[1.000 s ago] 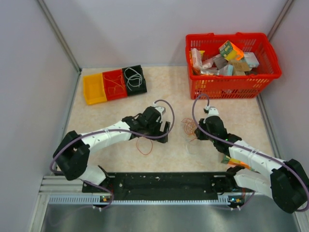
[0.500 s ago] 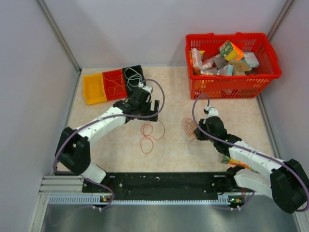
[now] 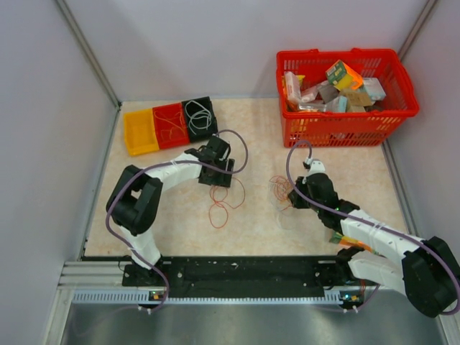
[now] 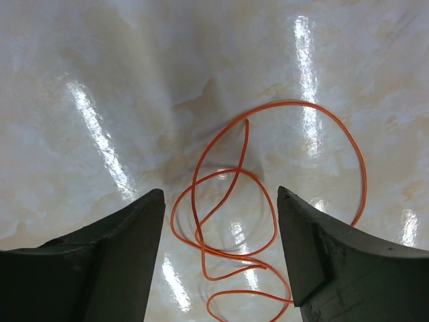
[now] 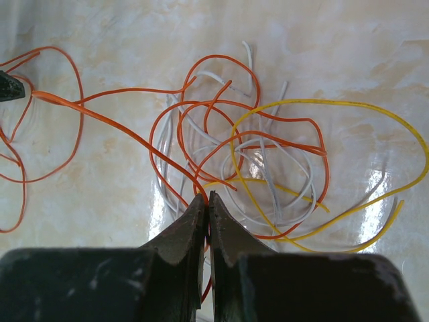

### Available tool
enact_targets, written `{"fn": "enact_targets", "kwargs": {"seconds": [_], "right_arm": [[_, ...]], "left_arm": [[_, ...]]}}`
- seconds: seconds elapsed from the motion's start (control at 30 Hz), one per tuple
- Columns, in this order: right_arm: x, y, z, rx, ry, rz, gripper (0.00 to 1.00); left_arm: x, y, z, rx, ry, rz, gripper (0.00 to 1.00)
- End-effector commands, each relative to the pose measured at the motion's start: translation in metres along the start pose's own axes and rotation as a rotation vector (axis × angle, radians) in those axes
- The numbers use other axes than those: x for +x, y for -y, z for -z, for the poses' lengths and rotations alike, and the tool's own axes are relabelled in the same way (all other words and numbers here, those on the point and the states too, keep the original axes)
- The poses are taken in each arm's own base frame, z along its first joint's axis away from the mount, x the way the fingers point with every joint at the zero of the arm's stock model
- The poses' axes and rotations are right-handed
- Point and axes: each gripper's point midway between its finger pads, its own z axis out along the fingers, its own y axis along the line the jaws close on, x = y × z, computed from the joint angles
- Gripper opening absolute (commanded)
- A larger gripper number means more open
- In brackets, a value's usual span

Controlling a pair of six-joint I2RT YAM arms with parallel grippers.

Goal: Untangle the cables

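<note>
Setting: your two arms share a beige marbled tabletop, with a three-bin sorting tray of yellow, red and black plastic at its far left

Already sorted: a white coiled cable lies in the tray's black bin, and thin reddish cords show in its red bin; nothing can be made out in the yellow bin

Freed cable: a thin orange looped cable lies loose on the tabletop, near the tray's black end on its near side and apart from the knot

Left gripper: jaws spread, gripping nothing, poised directly over that orange cable, just on the near side of the tray

Knot remaining: a snarl of orange, white and yellow cables sits well to the right of the tray, its strands crossing one another

Right gripper: clenched, its tips pinching an orange strand at the near edge of the snarl; the strand runs off toward the tray side, and you cannot tell whether it belongs to the loose loops there

Progress, as a judgement: you look roughly midway, with some cables binned, one orange cable out but not yet in the tray, and three colours yet to be pulled apart

Writing: none legible; a red plastic mesh basket, far to the right of the tray, holds small cartons and packets whose print is too small to read
</note>
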Motion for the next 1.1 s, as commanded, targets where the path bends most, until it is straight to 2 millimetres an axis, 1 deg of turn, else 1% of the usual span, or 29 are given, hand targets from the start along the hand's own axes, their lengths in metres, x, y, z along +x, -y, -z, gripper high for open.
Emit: {"fn": "enact_targets", "kwargs": {"seconds": [0.0,0.07,0.13,0.2,0.23,0.3,0.33,0.37,0.43,0.47,0.5,0.6,0.67,0.7,0.77,0.87,0.93,1.07], "right_arm": [[-0.01,-0.004,-0.001,-0.02,0.035,-0.026,0.04],[-0.01,-0.004,0.0,-0.022,0.035,-0.028,0.04],[-0.01,-0.004,0.0,-0.022,0.038,-0.026,0.04],[-0.01,-0.004,0.001,-0.021,0.042,-0.028,0.04],[-0.01,-0.004,0.001,-0.023,0.044,-0.028,0.04],[-0.01,-0.004,0.002,-0.025,0.046,-0.03,0.04],[-0.01,-0.004,0.002,-0.027,0.047,-0.029,0.04],[-0.011,-0.004,0.003,-0.026,0.049,-0.03,0.04],[-0.012,-0.004,0.003,-0.025,0.053,-0.029,0.04],[-0.011,-0.004,0.003,-0.025,0.053,-0.029,0.04],[-0.011,-0.003,0.003,-0.024,0.054,-0.031,0.04],[-0.012,-0.005,0.004,-0.03,0.054,-0.032,0.04],[-0.012,-0.005,0.004,-0.03,0.054,-0.032,0.04],[-0.011,-0.004,0.004,-0.028,0.053,-0.032,0.04],[-0.011,-0.004,0.004,-0.028,0.053,-0.032,0.04],[-0.011,-0.005,0.004,-0.032,0.053,-0.032,0.04],[-0.012,-0.005,0.004,-0.033,0.054,-0.031,0.04],[-0.01,-0.006,0.003,-0.038,0.048,-0.035,0.04]], "left_arm": [[0.007,0.003,-0.007,-0.055,0.026,-0.026,0.68],[0.015,0.002,-0.011,-0.062,0.015,-0.014,0.62],[0.022,0.0,-0.016,-0.075,-0.001,-0.005,0.59],[0.025,-0.002,-0.019,-0.084,-0.008,-0.006,0.56],[0.024,-0.001,-0.019,-0.081,-0.002,-0.002,0.54],[0.023,0.001,-0.015,-0.09,0.008,-0.011,0.38],[0.023,0.003,-0.012,-0.098,0.014,-0.016,0.31],[0.022,0.001,-0.008,-0.111,0.026,-0.016,0.22],[0.02,-0.003,0.001,-0.133,0.037,-0.005,0.09],[0.015,-0.007,0.01,-0.153,0.06,0.002,0.0],[0.012,-0.011,0.017,-0.173,0.074,0.007,0.0],[-0.006,-0.026,0.045,-0.211,0.138,0.052,0.0],[-0.019,-0.034,0.067,-0.207,0.18,0.095,0.0],[-0.029,-0.037,0.081,-0.197,0.216,0.116,0.0],[-0.046,-0.05,0.105,-0.202,0.279,0.173,0.0],[-0.072,-0.076,0.142,-0.222,0.387,0.268,0.0],[-0.088,-0.101,0.166,-0.251,0.467,0.352,0.0],[-0.123,-0.142,0.213,-0.255,0.599,0.502,0.0]]}}
